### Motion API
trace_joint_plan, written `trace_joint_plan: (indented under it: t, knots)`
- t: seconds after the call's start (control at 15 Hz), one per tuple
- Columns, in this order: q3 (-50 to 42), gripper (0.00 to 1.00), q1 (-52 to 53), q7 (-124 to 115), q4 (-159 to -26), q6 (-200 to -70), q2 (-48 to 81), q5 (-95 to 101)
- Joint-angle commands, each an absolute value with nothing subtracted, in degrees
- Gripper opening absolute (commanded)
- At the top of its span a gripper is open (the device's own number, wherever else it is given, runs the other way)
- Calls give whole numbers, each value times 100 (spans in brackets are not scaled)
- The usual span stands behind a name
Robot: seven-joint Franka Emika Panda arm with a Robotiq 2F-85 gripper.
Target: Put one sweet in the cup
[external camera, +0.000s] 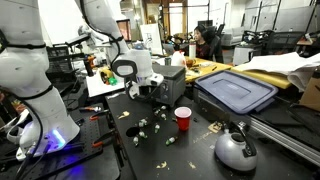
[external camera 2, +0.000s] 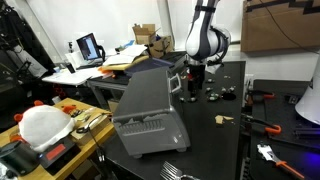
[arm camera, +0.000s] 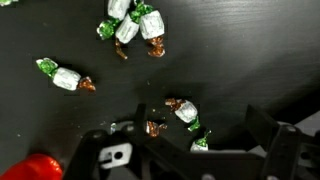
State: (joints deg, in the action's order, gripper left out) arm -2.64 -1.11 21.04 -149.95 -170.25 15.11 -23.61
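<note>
The hand (arm camera: pixel 190 150) hangs over the black desk (arm camera: pixel 240 70) with its fingers apart and nothing in them. A few sweets (arm camera: pixel 186 112) lie between the fingers, with bare desk around them. A bunch of sweets (arm camera: pixel 130 22) sits at 12 o'clock. The cup (arm camera: pixel 38 168) only peeks in at 7 o'clock.

In an exterior view the cup (external camera: pixel 183 118) stands upright with bare desk around it. The kettle (external camera: pixel 236 148) at its 4 o'clock shows only there.

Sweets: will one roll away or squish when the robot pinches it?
Probably light, as each sweet is small. Its twisted wrapper ends look floppy and may crumple. It likely won't roll far, since those ends stick out sideways.
</note>
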Motion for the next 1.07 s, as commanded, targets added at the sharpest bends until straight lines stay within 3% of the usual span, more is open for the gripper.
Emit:
trace_joint_plan:
  t: [0.0,0.53,1.0]
  knots:
    - [-264,100,-112,2104,-14995,-17025,1513,-2361]
    - [-264,100,-111,2104,-14993,-17025,1513,-2361]
    - [435,100,-657,2637,-14602,-17626,1985,-2734]
